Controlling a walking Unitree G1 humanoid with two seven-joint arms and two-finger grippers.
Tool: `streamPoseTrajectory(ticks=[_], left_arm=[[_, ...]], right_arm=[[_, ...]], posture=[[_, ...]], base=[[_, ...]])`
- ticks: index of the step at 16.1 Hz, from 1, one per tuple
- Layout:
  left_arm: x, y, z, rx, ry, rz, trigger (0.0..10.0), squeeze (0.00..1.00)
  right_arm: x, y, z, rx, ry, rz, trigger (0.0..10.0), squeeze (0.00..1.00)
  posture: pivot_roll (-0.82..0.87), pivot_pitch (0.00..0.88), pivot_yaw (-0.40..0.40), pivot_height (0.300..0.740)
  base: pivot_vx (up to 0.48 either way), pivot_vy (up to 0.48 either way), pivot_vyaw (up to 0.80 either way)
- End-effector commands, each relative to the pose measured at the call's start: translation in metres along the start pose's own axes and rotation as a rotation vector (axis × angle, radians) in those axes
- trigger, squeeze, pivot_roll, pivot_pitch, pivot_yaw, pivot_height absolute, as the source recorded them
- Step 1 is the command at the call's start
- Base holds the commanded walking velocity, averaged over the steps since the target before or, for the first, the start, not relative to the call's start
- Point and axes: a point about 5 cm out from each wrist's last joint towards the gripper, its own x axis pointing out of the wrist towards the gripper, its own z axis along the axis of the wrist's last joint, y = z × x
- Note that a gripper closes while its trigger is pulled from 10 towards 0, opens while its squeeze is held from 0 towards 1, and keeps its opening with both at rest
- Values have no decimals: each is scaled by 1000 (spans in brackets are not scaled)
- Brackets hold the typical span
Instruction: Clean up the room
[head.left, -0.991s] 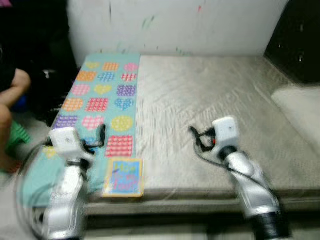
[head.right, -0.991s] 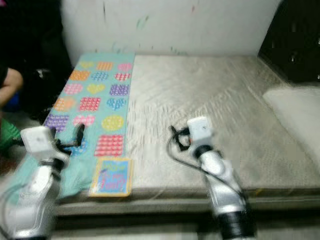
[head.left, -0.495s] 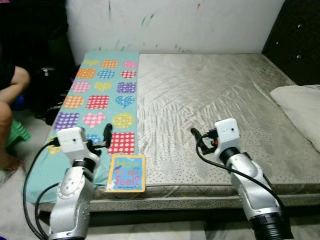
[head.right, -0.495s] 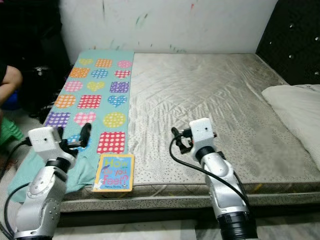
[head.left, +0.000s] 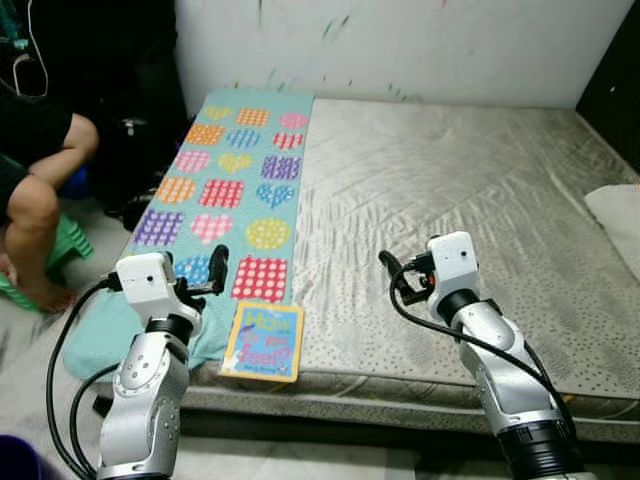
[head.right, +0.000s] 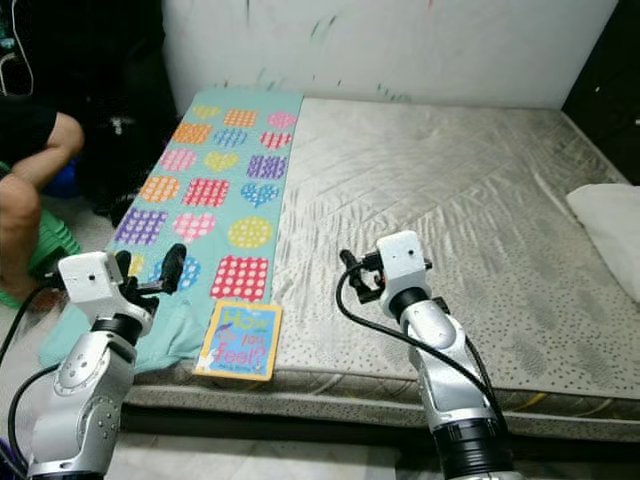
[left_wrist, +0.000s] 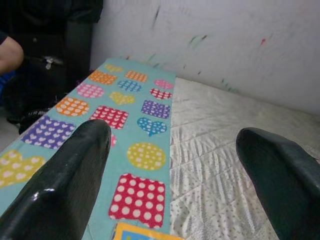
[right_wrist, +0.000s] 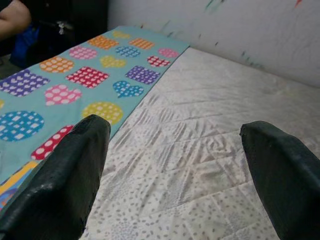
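A picture book (head.left: 263, 342) with a yellow border lies flat at the front edge of the mattress (head.left: 450, 190), partly on a teal blanket (head.left: 240, 190) printed with coloured hearts and squares. My left gripper (head.left: 205, 275) hovers open just left of the book, over the blanket's front corner. My right gripper (head.left: 392, 275) is open above bare mattress, right of the book. The left wrist view looks between both black fingers (left_wrist: 65, 185) along the blanket (left_wrist: 125, 100). In the right wrist view the fingers (right_wrist: 60, 175) frame blanket and quilted mattress (right_wrist: 200, 150).
A person (head.left: 35, 200) sits on a green stool (head.left: 70, 240) on the floor to the left of the bed. A white pillow (head.right: 605, 220) lies at the mattress's right edge. A marked white wall (head.left: 400, 40) runs behind, with dark furniture (head.left: 110, 70) at back left.
The whole picture has shifted right and lost its blur, so the camera turned left; more of the person shows. Both arms hold the same pose, fingers still apart.
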Motion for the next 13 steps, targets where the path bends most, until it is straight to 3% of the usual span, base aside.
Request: streamPoseTrajectory(ticks=[1, 10, 13], left_arm=[[0, -2, 5, 4, -21, -14, 10000, 0], [1, -2, 4, 4, -22, -26, 10000, 0], [2, 0, 1, 14, 3, 11, 10000, 0]], right_arm=[[0, 0, 2, -5, -7, -1, 10000, 0], [2, 1, 4, 10, -20, 9, 10000, 0], [3, 1, 4, 10, -20, 7, 10000, 0]], posture=[[-143, 0, -9, 740], [-139, 0, -9, 740], [-141, 0, -8, 740]], base=[[277, 0, 0], [308, 0, 0], [0, 0, 0]])
